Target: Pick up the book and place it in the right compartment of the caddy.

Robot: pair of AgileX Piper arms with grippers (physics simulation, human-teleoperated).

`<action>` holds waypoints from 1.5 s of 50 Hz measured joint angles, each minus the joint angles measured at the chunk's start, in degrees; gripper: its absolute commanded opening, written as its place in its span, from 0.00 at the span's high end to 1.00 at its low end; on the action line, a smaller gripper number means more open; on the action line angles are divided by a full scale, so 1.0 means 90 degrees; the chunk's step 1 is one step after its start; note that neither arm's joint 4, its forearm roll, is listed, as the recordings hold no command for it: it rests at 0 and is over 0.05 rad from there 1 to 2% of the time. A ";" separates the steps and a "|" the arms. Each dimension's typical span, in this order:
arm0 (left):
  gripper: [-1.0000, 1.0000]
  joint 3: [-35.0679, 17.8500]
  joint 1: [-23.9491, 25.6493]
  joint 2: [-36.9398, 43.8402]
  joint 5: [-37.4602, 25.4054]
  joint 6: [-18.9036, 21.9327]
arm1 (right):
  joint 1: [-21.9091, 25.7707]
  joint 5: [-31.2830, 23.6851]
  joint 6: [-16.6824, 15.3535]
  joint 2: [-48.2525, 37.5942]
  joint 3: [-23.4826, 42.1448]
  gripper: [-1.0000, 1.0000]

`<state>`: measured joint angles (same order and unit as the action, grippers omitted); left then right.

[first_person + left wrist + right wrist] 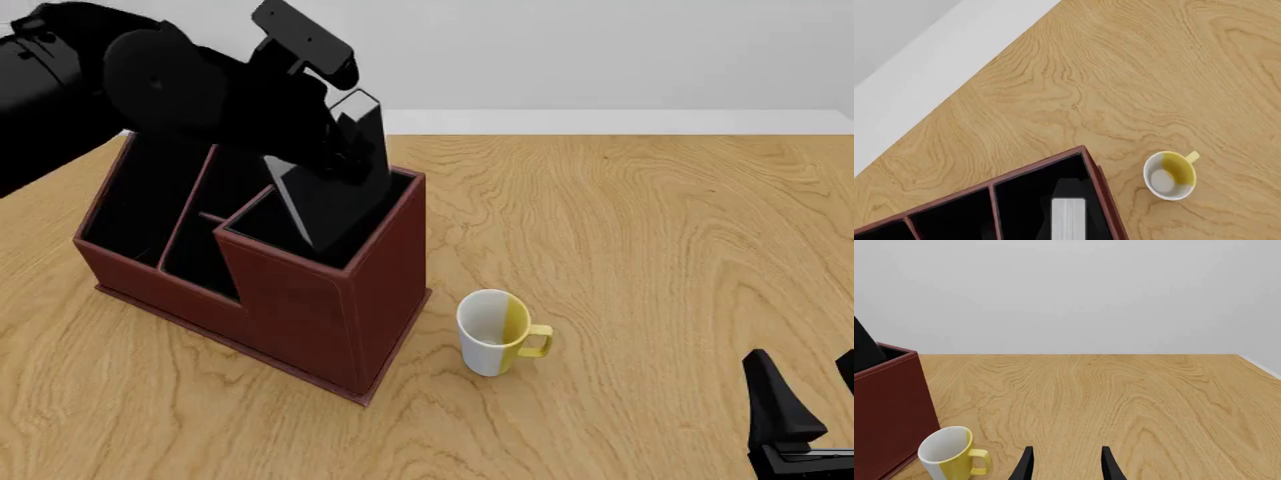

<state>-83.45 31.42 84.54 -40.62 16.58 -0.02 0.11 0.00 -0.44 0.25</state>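
The black book (327, 200) stands tilted in the right compartment (1021, 205) of the reddish-brown caddy (307, 300), its lower part inside and its upper end sticking out. My left gripper (350, 125) is above the caddy, at the book's upper end, and looks shut on it. In the left wrist view the book's white page edge (1069, 220) shows inside that compartment, next to the caddy's rim (1034, 166). My right gripper (807, 390) is open and empty low at the near right, and shows the same way in the right wrist view (1066, 462).
A white and yellow mug (497, 332) stands upright on the wooden table just right of the caddy's front corner; it also shows in the left wrist view (1169, 175) and the right wrist view (947, 455). The caddy's end wall (884, 405) is beside it.
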 measured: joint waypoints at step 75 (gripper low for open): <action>0.00 0.0652 -0.0428 0.0436 0.0787 0.0220 | 0.0000 0.0000 0.0000 0.0001 0.0000 0.00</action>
<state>-77.58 27.57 88.46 -33.54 18.56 -0.02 0.11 0.00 -0.44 0.25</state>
